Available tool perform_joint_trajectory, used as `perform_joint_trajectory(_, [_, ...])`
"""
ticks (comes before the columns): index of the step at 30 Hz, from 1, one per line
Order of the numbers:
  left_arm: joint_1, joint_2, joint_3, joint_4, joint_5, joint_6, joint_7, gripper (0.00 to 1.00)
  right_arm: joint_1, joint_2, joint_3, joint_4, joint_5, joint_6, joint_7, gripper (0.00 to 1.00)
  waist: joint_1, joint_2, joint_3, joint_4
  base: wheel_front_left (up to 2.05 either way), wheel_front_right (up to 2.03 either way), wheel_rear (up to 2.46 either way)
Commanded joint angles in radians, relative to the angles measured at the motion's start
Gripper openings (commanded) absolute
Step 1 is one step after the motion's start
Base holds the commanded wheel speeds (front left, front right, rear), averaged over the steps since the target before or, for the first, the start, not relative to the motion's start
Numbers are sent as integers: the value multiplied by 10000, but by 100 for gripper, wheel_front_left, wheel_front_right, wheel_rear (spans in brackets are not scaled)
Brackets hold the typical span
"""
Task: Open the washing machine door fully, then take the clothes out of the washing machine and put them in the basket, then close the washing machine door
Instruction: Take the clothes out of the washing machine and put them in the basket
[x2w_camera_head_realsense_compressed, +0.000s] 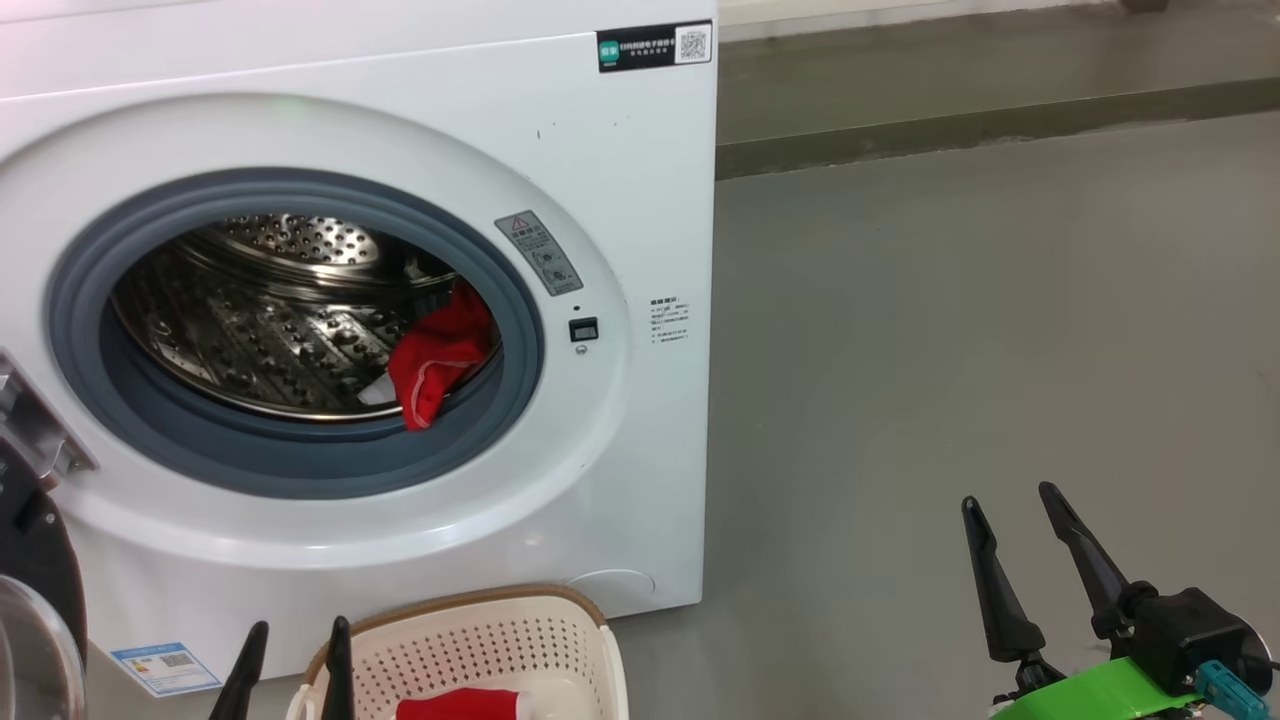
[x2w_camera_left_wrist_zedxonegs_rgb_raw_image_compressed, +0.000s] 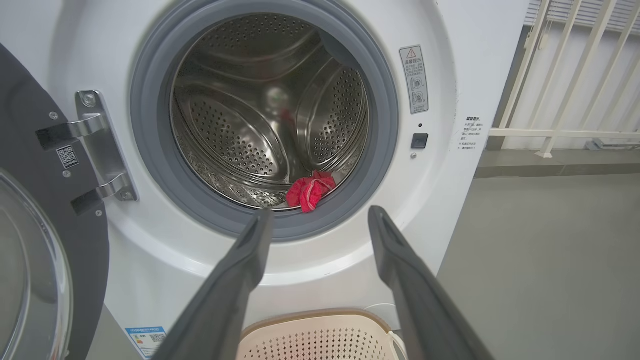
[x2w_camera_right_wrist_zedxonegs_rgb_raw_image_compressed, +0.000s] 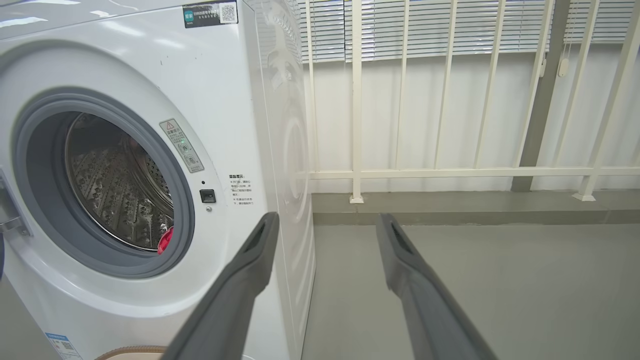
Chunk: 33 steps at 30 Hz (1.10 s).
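Hanging over the lip of the drum (x2w_camera_head_realsense_compressed: 260, 320), one red garment (x2w_camera_head_realsense_compressed: 440, 360) is seen, a second garment (x2w_camera_head_realsense_compressed: 455, 703) laid in the basket (x2w_camera_head_realsense_compressed: 600, 650). The door (x2w_camera_head_realsense_compressed: 45, 560) is swung open. Left tool (x2w_camera_head_realsense_compressed: 299, 628) and right tool (x2w_camera_head_realsense_compressed: 1008, 495) are held wide, empty.

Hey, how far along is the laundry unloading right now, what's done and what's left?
Done: the washing machine door stands swung open, and one red garment lies in the basket. In hand: nothing; the left gripper and right gripper are open and empty, the left facing the drum. Left: a second red garment at the drum's front lip, then shutting the door.
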Motion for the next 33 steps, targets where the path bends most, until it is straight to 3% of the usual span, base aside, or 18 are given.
perform_joint_trajectory(1, [-166, 31, 286, -238, 148, 84, -122, 100, -145, -72, 282, -234, -74, 65, -65, 100, 0, 0, -25, 30, 0, 0, 0])
perform_joint_trajectory(33, [113, 25, 1, -619, 97, 492, -122, 100, -92, -72, 351, -205, -100, 65, -65, 100, 0, 0, -185, 243, 0, 0, 0])
